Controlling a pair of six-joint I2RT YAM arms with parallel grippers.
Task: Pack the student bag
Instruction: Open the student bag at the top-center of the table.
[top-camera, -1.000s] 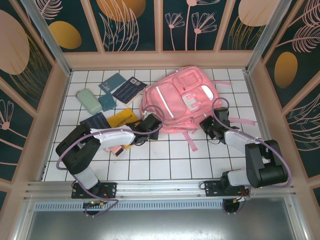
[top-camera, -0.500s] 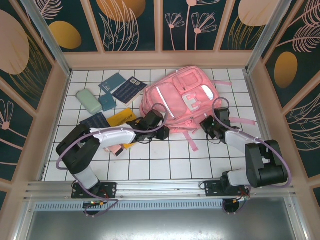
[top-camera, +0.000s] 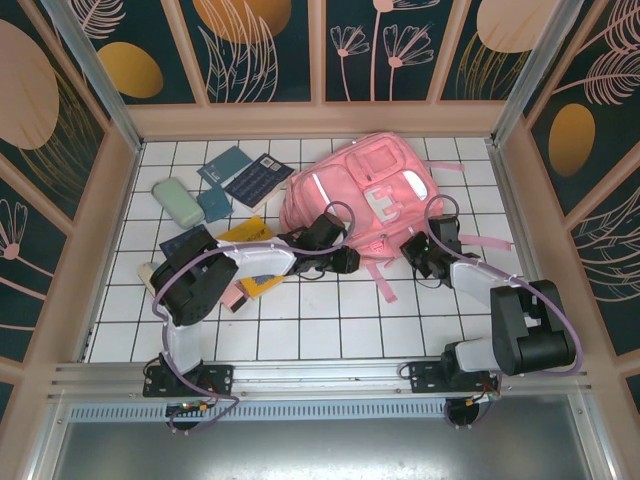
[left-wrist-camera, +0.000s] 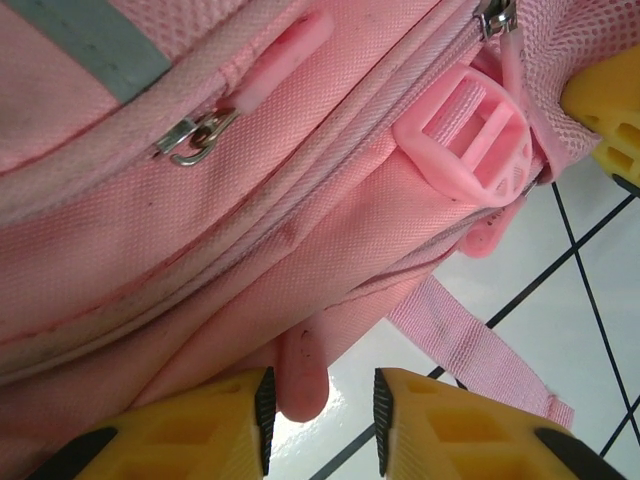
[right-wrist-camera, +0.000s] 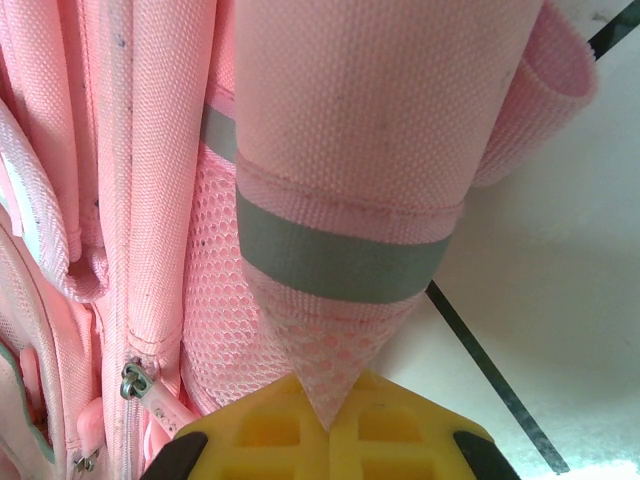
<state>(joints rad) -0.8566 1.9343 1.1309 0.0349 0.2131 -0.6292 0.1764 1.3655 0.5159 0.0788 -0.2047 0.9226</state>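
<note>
Overhead, the bag lies front up at about 1 o'clock on the tiled surface, with one strap trailing toward 6 o'clock

Left tool is at the bag's 7 o'clock edge; right tool is at its 5 o'clock corner

Stationery is grouped at 10 o'clock on the surface, apart from the bag: mint case, dark notebook, yellow booklet partly under the left arm

Left wrist view: yellow fingers stand apart, released. A pink zip pull hangs in the gap, close to one pad and not pinched; cannot tell if it touches. Pink buckle at 2 o'clock, metal slider at 10 o'clock

Right wrist view: the fingers are closed together, clenched on a point of the bag's pink mesh. From the pinch the fabric widens toward 12 o'clock, crossed by a grey band. A second slider sits at 8 o'clock
</note>
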